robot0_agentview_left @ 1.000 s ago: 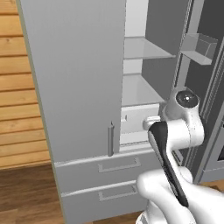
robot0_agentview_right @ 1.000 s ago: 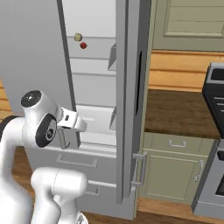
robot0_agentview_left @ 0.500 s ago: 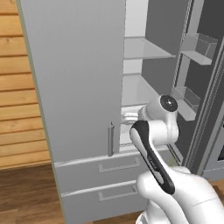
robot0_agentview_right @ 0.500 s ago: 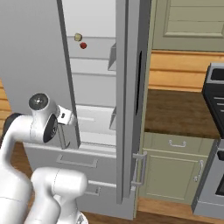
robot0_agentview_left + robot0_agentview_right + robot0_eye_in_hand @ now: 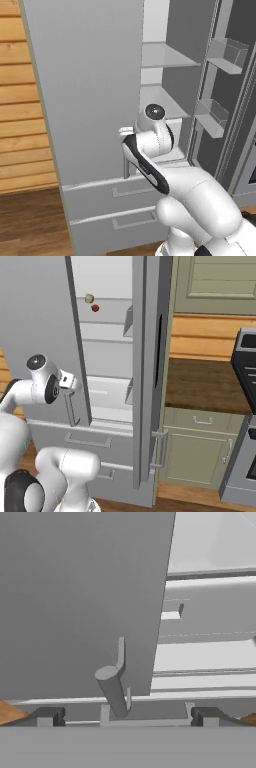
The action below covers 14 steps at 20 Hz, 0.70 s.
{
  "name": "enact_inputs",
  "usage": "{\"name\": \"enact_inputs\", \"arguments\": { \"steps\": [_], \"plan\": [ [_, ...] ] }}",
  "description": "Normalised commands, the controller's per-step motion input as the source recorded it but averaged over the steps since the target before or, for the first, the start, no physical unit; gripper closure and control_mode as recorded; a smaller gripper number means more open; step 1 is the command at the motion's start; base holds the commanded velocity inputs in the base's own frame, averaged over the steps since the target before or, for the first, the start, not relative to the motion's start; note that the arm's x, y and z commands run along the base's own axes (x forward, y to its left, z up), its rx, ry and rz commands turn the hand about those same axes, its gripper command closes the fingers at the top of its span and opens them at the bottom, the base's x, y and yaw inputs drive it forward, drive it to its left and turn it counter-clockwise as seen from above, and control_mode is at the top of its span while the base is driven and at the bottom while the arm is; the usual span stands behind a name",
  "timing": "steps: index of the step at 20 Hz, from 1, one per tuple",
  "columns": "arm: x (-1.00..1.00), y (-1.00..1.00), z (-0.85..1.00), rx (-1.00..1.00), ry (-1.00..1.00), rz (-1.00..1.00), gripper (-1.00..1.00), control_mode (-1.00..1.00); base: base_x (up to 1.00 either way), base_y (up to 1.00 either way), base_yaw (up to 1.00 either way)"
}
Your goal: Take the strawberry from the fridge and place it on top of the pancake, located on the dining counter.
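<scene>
1. The fridge stands with its right door swung wide and its left door shut.
2. The strawberry lies on an upper inner shelf, just beside a yellowish-tan lump.
3. The gripper has its jaws spread wide, holding nothing.
4. It sits low by the left door's bar handle, whose end rises between the finger tips.
5. The strawberry is well above the jaws, apart from them.

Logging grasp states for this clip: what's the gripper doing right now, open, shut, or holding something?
Two-finger gripper: open and empty, jaws spread wide either side of the grey vertical bar handle on the tall light-grey fridge, not touching it.
</scene>
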Motion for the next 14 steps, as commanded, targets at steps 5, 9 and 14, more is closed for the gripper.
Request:
{"name": "enact_inputs", "arguments": {
  "steps": [5,9,14],
  "plan": [
    [0.12,0.01,-0.23,-0.07,0.03,0.00,-1.00,-1.00,0.00,0.00,0.00],
    [0.05,0.07,-0.39,-0.09,0.07,-0.01,-1.00,-1.00,0.00,0.00,0.00],
    [0.10,0.03,-0.19,-0.03,0.00,0.00,-1.00,-1.00,0.00,0.00,0.00]
  ]
}}
